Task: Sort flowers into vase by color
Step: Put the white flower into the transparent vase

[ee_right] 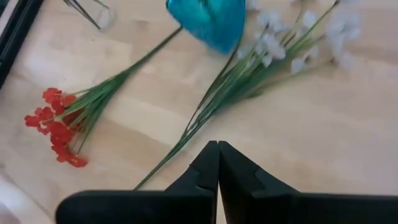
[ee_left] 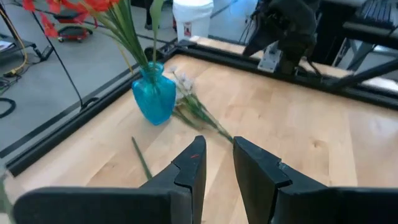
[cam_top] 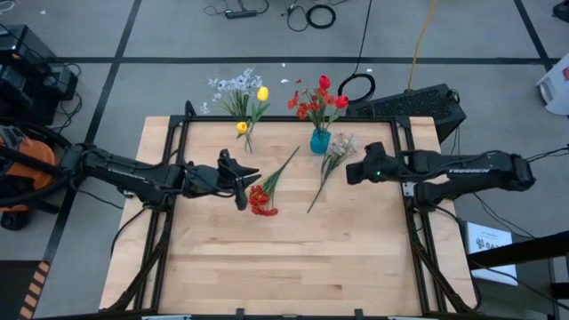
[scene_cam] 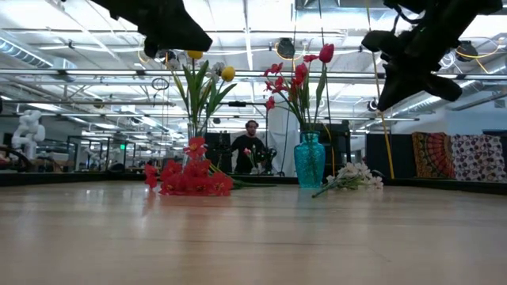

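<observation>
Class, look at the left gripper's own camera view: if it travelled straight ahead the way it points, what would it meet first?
Probably the pale white spray lying on the table beside the blue vase; the left gripper aims just past that vase. Depth is uncertain.

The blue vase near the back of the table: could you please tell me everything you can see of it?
The blue vase is a small, translucent turquoise piece that looks like glass, with a rounded belly narrowing to a short neck. It stands upright on the wooden table, toward the back, right of centre. It holds red flowers on green stems. The white spray lies on the table beside its base, apparently touching it. Neither gripper touches the vase.
</observation>
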`<act>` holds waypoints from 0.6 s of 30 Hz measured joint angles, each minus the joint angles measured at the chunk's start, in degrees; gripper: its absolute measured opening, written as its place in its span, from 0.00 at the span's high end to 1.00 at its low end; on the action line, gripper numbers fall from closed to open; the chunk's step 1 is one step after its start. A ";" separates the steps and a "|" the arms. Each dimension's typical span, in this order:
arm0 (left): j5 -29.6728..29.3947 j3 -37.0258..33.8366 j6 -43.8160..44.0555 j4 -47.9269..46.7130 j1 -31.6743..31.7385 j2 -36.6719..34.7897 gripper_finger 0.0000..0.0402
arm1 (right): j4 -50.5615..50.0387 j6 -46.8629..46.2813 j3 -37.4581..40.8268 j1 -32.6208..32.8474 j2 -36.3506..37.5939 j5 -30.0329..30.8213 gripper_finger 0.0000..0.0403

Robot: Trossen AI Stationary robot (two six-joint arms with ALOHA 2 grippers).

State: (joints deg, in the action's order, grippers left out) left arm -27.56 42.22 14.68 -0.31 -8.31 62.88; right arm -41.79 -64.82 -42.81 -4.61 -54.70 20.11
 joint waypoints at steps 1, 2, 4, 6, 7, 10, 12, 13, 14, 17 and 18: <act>-0.02 0.13 -0.01 -0.69 0.00 -0.06 0.79 | 0.17 -1.77 0.00 1.23 -1.01 0.67 1.00; 0.01 0.24 0.00 -0.96 0.01 -0.09 0.79 | 0.20 -3.93 0.00 2.51 -2.07 1.23 1.00; 0.08 0.23 -0.02 -2.75 0.01 -0.81 0.79 | 0.29 -8.36 0.00 4.97 -4.83 1.87 1.00; 0.09 0.25 -0.03 -3.09 0.07 -1.36 0.79 | 0.42 -12.87 0.00 7.04 -7.82 2.07 1.00; 0.09 0.28 -0.02 -3.80 0.08 -1.62 0.79 | 0.46 -14.81 0.00 7.91 -9.43 2.05 1.00; 0.12 0.26 -0.05 -6.01 0.08 -1.92 0.79 | -0.29 -18.53 -1.80 9.18 -14.91 2.05 1.00; 0.12 0.26 -0.09 -7.74 0.34 -1.98 0.79 | -0.45 -18.57 -3.95 9.04 -18.53 2.39 1.00; 0.14 0.26 -0.11 -8.48 0.53 -1.98 0.79 | -0.37 -18.57 -5.08 8.57 -20.33 2.73 1.00; 0.12 0.24 -0.09 -9.34 0.78 -1.98 0.79 | -0.15 -18.55 -5.92 7.99 -21.94 3.31 1.00; 0.14 0.22 0.00 -11.74 1.76 -1.97 0.79 | 0.99 -18.50 -7.38 6.27 -25.76 4.59 1.00; 0.15 0.21 0.02 -12.33 1.99 -1.96 0.79 | 1.45 -18.22 -7.52 5.84 -26.61 4.53 1.00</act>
State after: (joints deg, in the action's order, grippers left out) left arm -27.41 42.44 14.70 -12.64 -6.32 60.93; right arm -40.33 -83.05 -50.33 1.23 -81.30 24.64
